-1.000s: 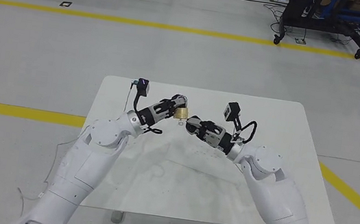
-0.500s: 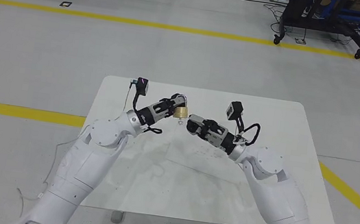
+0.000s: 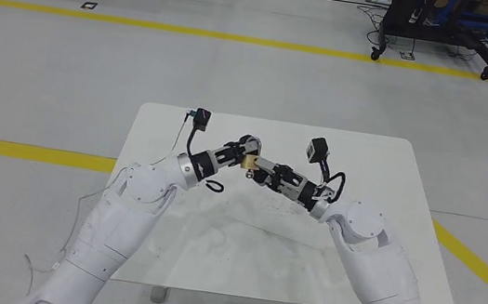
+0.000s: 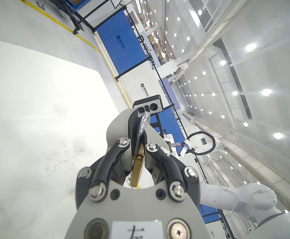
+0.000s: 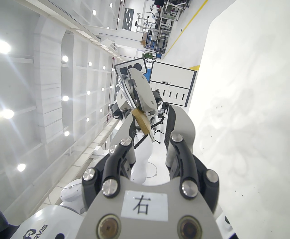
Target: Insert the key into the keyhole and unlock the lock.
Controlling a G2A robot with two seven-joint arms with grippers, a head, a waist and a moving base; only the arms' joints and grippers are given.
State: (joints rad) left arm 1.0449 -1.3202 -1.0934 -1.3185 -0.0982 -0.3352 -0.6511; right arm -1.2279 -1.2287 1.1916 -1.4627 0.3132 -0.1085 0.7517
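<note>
both arms are up over the middle of the white table, meeting nose to nose. the left gripper is clenched on the padlock, and in the left wrist view the brass body sits edge-on between its fingers, which are pressed in tight. the lock is in the air, clear of the tabletop. from the right wrist view its silver shackle runs back alongside the left gripper, and the brass end points toward the right gripper.

and there's the key, a small silver piece at the free end of the brass body, touching it where the keyhole would be. how deep it sits, i can't tell. the right gripper has its jaws released. its two fingers are spread wide on either side of the key, with a gap showing on both sides and neither pad on it. seen from above, the right gripper's tip is right up against the lock, and the two grippers are almost touching.
</note>
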